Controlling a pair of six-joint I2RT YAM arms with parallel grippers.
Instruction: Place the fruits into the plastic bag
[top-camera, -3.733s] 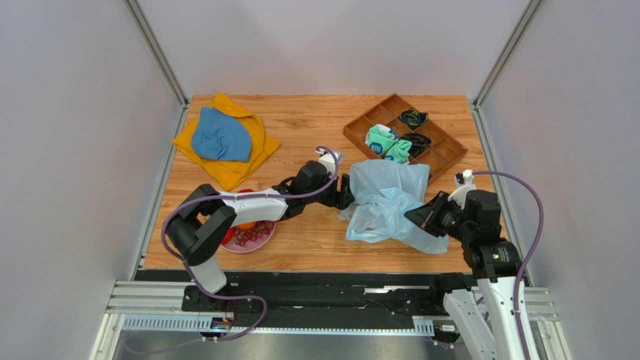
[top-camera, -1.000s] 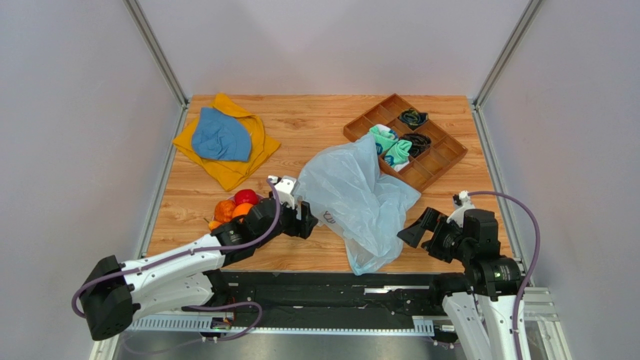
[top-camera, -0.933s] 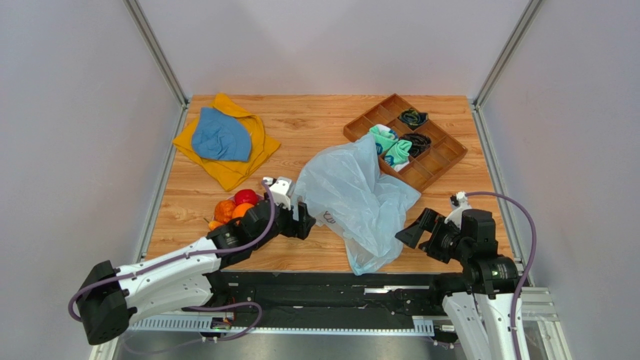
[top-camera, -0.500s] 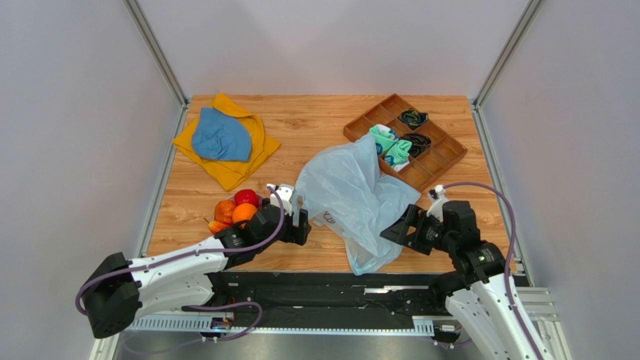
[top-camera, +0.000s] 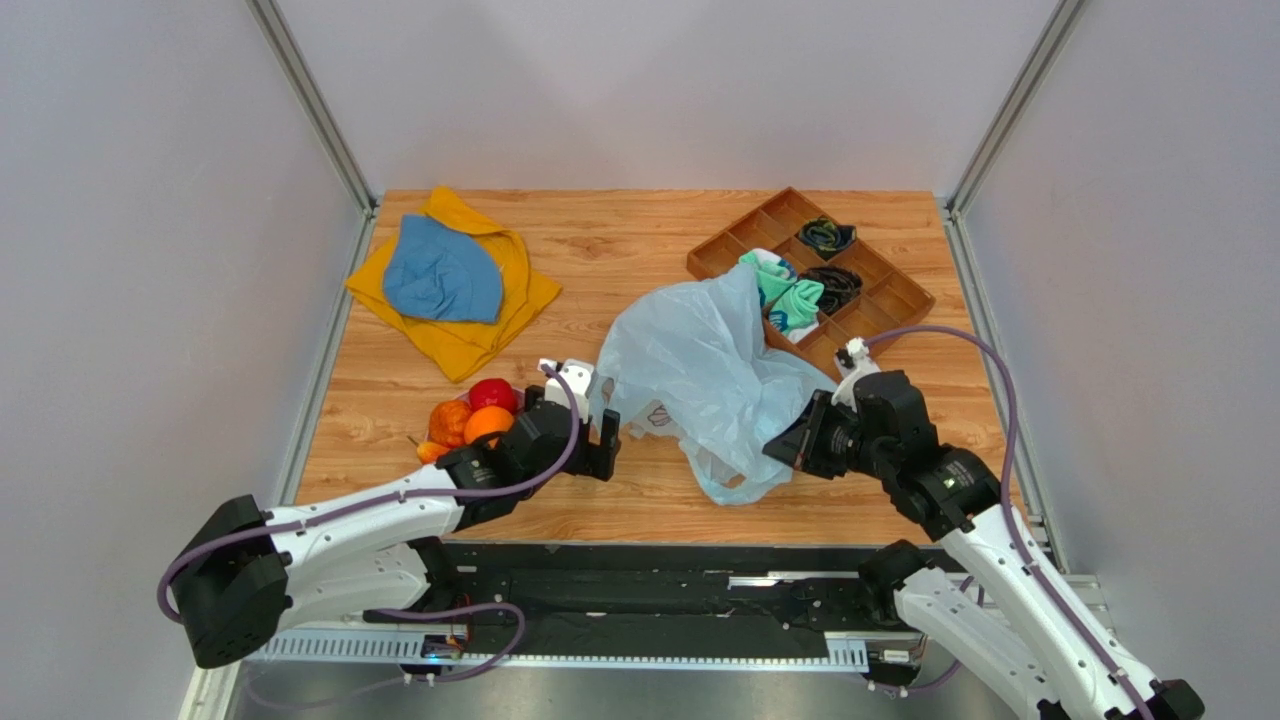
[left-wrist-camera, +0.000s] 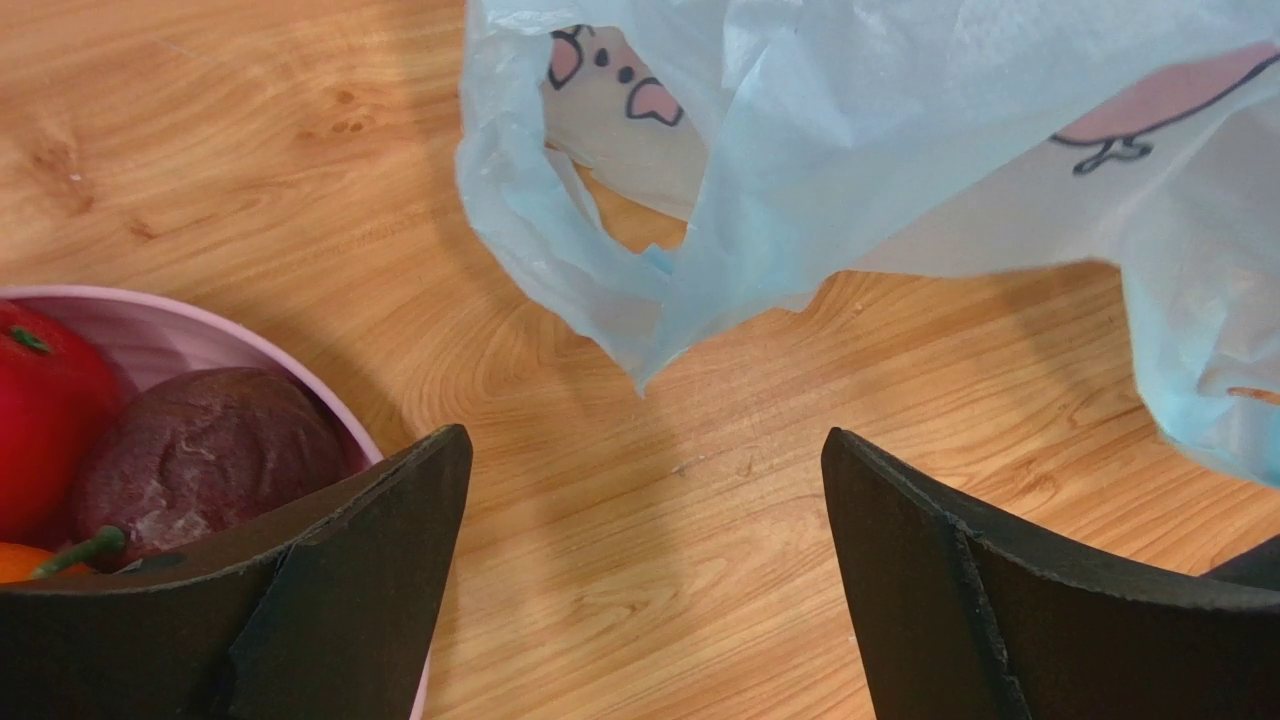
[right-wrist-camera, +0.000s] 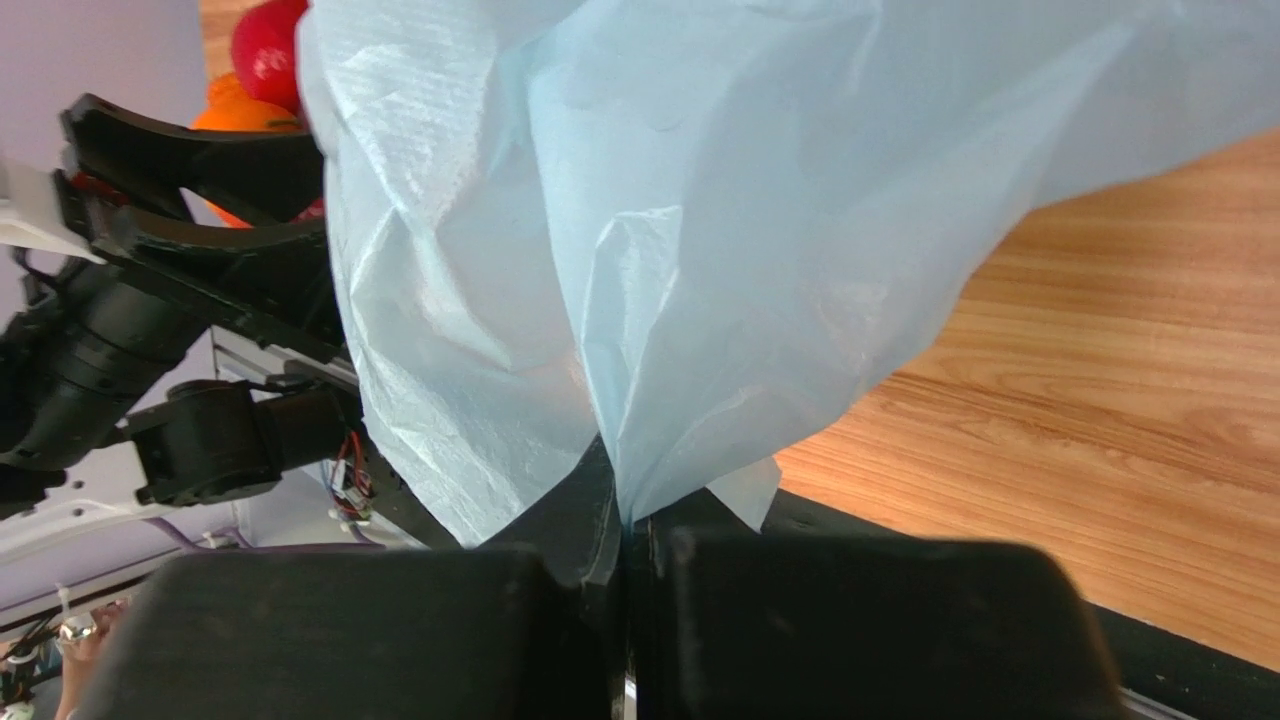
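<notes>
- Near edge, right of middle: my right gripper (right-wrist-camera: 621, 528) is pinched tight on a fold of the plastic bag (top-camera: 699, 368), with the film caught between its fingers. I want this pinch to lift only the upper layer so the mouth gapes.
- Near edge, left of middle: my left gripper (left-wrist-camera: 643, 447) hangs low over bare wood with its fingers wide apart and nothing between them. The bag's handle loop (left-wrist-camera: 519, 225) is just beyond the tips.
- Just left of it, the fruits (top-camera: 469, 417) sit heaped on the pink plate (left-wrist-camera: 226, 318). A plum (left-wrist-camera: 203, 450) and a red apple (left-wrist-camera: 45, 405) are nearest my fingers, with an orange (top-camera: 486, 426) beside them. None is in the bag yet.
- My judgement: I should take the handle with the left gripper before fetching fruit, since loose film would likely slip.
- The bag lies crumpled mid-table, its far side near the wooden tray (top-camera: 879, 323) at the far right corner.
- Far left corner: a blue cloth (top-camera: 439, 273) lies on a yellow cloth (top-camera: 481, 338).
</notes>
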